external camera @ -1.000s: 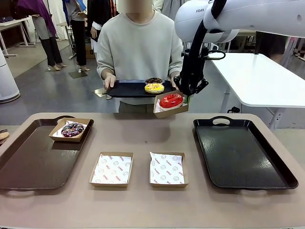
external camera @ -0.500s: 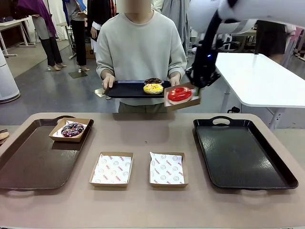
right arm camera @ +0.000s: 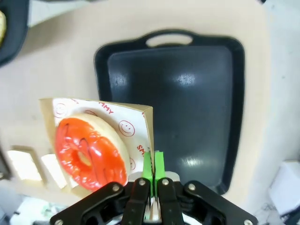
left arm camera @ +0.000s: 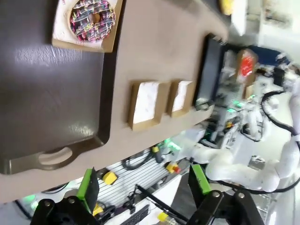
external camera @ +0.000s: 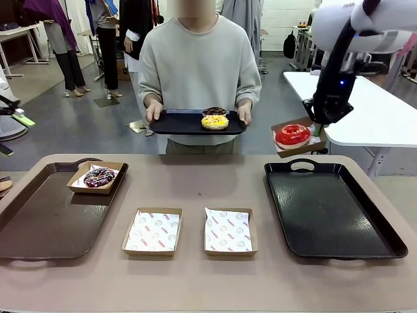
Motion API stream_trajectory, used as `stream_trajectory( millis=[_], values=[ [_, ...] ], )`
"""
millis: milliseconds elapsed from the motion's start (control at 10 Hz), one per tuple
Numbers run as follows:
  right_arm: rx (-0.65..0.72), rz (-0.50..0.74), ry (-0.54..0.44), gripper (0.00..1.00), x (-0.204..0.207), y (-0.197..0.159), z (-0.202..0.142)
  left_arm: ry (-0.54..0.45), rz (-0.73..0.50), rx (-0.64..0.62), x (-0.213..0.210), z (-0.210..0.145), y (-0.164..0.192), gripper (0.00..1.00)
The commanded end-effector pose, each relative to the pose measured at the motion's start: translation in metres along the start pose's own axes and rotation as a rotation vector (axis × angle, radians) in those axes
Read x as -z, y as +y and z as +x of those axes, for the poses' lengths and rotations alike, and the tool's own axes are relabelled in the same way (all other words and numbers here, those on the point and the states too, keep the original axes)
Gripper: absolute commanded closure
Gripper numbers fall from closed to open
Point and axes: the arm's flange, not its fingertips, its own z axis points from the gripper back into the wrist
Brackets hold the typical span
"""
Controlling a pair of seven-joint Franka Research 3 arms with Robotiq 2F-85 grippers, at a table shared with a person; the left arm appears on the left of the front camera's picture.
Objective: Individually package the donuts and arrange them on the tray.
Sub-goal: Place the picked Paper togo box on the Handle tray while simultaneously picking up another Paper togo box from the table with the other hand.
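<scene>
My right gripper (external camera: 317, 128) is shut on the edge of a cardboard box (external camera: 301, 148) that holds the red donut (external camera: 292, 135). Box and donut hang tilted above the far end of the black right tray (external camera: 332, 208). In the right wrist view the green pads of the right gripper (right arm camera: 153, 168) pinch the box wall (right arm camera: 146, 123) beside the red donut (right arm camera: 89, 152). The person holds a small black tray (external camera: 176, 122) with the yellow donut (external camera: 214, 121) and the chocolate donut (external camera: 214, 111). The purple-sprinkled donut (external camera: 99, 177) lies boxed on the brown left tray (external camera: 45, 222). My left gripper (left arm camera: 143, 182) is open and holds nothing.
Two paper-lined boxes (external camera: 153, 230) (external camera: 228, 230) with nothing in them stand at the table's middle front. A green-padded finger (external camera: 21, 120) of my left arm shows at the left picture edge. A white table (external camera: 365, 111) stands behind at the right.
The right arm has carried the boxed red donut rightward, from beside the person's tray to above the right tray's far end. The left gripper has come into view at the left edge.
</scene>
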Motion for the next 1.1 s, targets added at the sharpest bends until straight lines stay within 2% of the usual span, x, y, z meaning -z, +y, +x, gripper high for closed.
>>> stream_trajectory(
  millis=[0,200,500,600,700,1000],
  values=[
    [-0.031,0.033,0.006,0.98,0.019,-0.012,0.005,0.006,0.165,-0.007,0.036,-0.004,-0.032,0.00],
    [-0.028,0.049,0.052,0.98,0.039,-0.033,0.015,-0.017,0.318,-0.017,0.080,0.000,-0.064,0.00],
    [-0.005,0.077,0.090,0.98,0.065,-0.050,0.025,-0.016,0.523,-0.018,0.147,0.007,-0.094,0.00],
    [0.002,0.095,0.095,0.98,0.073,-0.054,0.027,-0.017,0.559,-0.015,0.167,0.010,-0.102,0.00],
    [0.005,0.034,0.095,0.98,0.063,-0.047,0.020,-0.030,0.598,-0.013,0.188,0.011,-0.108,0.00],
    [0.005,0.034,0.095,0.98,0.063,-0.047,0.020,-0.046,0.678,0.030,0.254,0.002,-0.113,0.00]
  ],
)
